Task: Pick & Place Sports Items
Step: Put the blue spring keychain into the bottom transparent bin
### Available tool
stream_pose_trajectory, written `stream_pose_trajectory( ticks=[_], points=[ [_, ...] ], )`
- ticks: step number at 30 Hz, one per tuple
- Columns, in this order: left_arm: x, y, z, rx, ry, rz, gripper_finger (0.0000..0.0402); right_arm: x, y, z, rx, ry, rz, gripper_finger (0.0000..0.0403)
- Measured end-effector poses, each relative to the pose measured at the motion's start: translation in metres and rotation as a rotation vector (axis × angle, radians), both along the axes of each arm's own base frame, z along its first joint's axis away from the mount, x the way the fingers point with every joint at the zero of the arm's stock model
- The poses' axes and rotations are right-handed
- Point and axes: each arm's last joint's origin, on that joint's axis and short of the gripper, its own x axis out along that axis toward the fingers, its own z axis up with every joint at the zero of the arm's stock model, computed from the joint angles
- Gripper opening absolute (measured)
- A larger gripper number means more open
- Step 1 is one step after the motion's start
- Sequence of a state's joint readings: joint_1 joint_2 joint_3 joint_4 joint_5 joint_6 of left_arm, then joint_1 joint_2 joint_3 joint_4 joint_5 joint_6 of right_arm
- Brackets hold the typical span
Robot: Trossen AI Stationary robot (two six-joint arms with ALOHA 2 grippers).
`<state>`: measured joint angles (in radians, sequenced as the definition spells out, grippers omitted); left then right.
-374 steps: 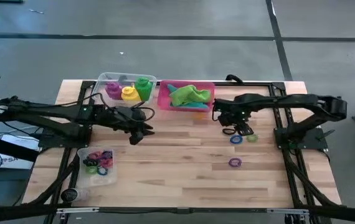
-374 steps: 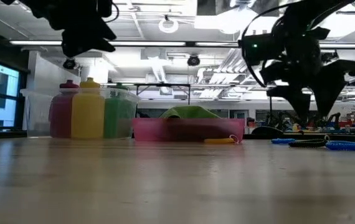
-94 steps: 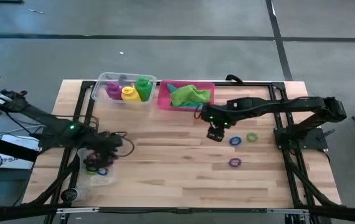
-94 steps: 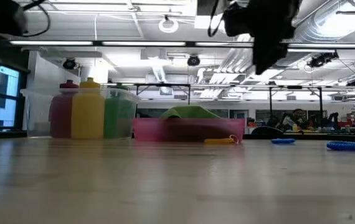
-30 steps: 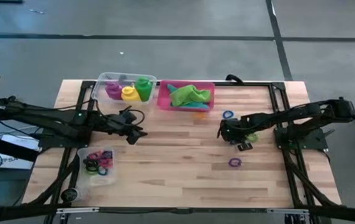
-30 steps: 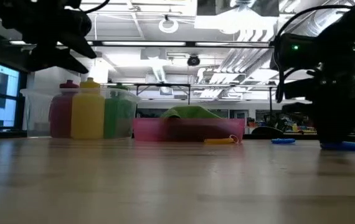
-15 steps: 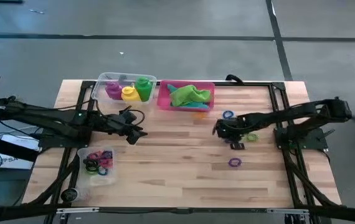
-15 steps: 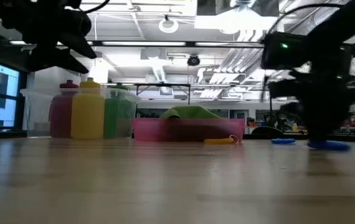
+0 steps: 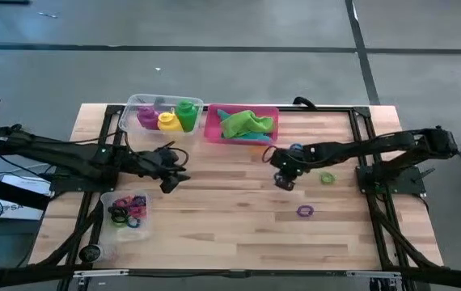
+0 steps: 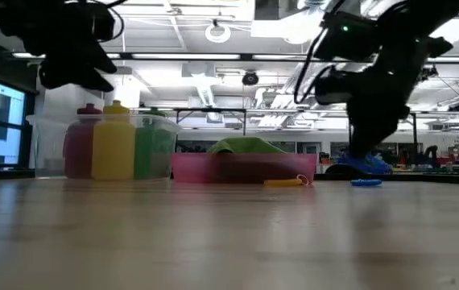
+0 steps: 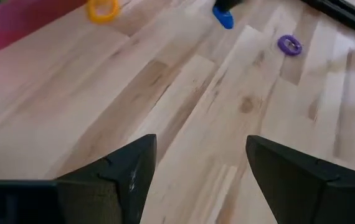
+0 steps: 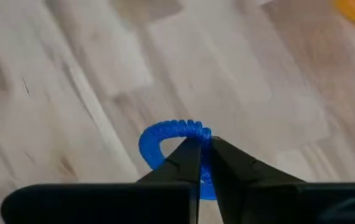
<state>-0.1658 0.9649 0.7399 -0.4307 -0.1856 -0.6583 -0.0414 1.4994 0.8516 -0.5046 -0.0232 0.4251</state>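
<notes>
Right gripper (image 12: 201, 163): jaws pinched on a blue coiled ring (image 12: 165, 138), which its wrist view and the low view showed clearly; in the high view the ring was hidden under the arm. The low view showed it hanging clear above the desk (image 9: 230, 206). Left gripper (image 11: 196, 171): jaws partly apart, holding nothing, above bare desk beside the clear tub of rings (image 9: 127, 212). Loose on the desk: purple ring (image 9: 305, 211), green ring (image 9: 327, 177), yellow ring (image 11: 103, 9) beside the pink tray (image 9: 212, 129).
</notes>
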Motion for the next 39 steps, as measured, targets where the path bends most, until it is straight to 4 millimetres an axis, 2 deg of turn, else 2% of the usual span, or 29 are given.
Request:
stream_pose_trajectory(
  ticks=[5, 16, 25, 31, 35, 39],
  points=[
    [0.0, 0.0, 0.0, 0.09, 0.004, -0.075, 0.0203, 0.011, 0.003, 0.01, 0.035, -0.101, -0.199, 0.0001],
    [0.0, 0.0, 0.0, 0.209, 0.009, -0.17, 0.0203, 0.03, 0.005, 0.026, 0.092, -0.349, -0.399, 0.0],
    [0.001, -0.001, 0.002, 0.199, -0.009, -0.181, 0.0203, 0.034, 0.005, 0.031, 0.105, -0.418, -0.384, 0.0],
    [0.007, -0.001, 0.002, 0.215, -0.032, -0.164, 0.0203, 0.041, 0.005, 0.04, 0.0, -0.524, -0.232, 0.0],
    [0.021, -0.004, 0.0, 0.261, -0.077, -0.19, 0.0203, 0.046, 0.004, 0.047, -0.097, -0.606, -0.122, 0.0],
    [0.05, -0.011, -0.005, 0.294, -0.199, -0.204, 0.0203, 0.049, 0.004, 0.052, -0.176, -0.651, -0.035, 0.0]
  ],
)
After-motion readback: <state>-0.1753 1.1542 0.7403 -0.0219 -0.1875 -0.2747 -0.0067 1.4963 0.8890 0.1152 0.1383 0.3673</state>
